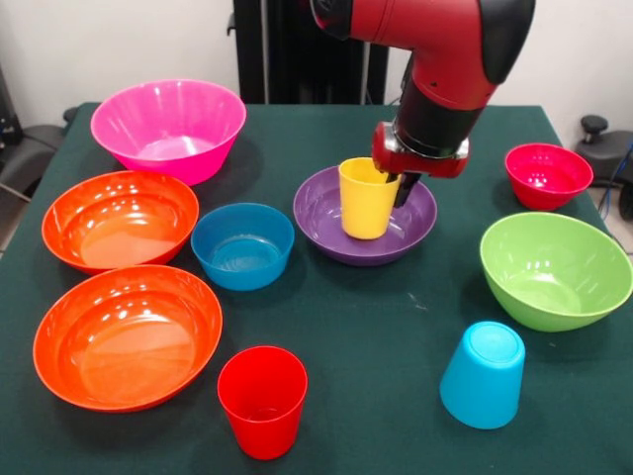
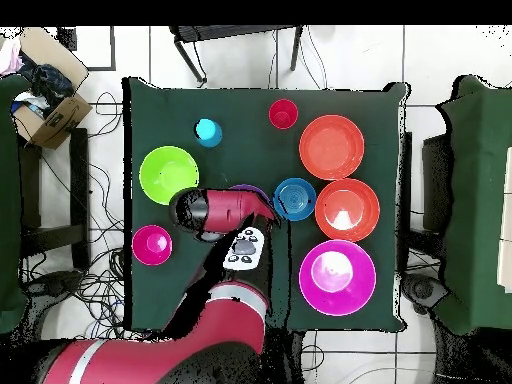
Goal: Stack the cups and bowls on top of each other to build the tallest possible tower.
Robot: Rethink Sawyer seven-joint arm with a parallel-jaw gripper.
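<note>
Glossy plastic ware is laid out on a dark green table (image 1: 396, 396); no brand, label or legible writing shows on any item or on the arm.

Count, bowls: seven. Two large orange bowls sit side by side at one table edge, one (image 1: 120, 220) behind the other (image 1: 127, 336). One large magenta bowl (image 1: 169, 129) stands beyond them. One small blue bowl (image 1: 242, 245) sits just beside the farther orange bowl. One wide purple bowl (image 1: 364, 216) lies near the table's middle. One large lime green bowl (image 1: 555, 269) and one small crimson bowl (image 1: 548, 175) occupy the opposite side, well apart from the orange pair.

Count, cups: three. The yellow cup (image 1: 367, 198) stands upright inside the purple bowl. The red cup (image 1: 262, 401) stands upright on the cloth, near the nearer orange bowl. The light blue cup (image 1: 483, 374) rests mouth down, slightly tilted in appearance, near the lime green bowl.

End effector: the gripper (image 1: 396, 181) is at the yellow cup's rim, one dark finger (image 1: 406, 189) visible outside the cup wall (the other is hidden behind or inside the cup). Whether it is clamped on the rim cannot be told.

No bowl is nested in another; the yellow cup in the purple bowl is the only stacked pair. In the overhead view the red arm (image 2: 225, 212) covers most of the purple bowl.
</note>
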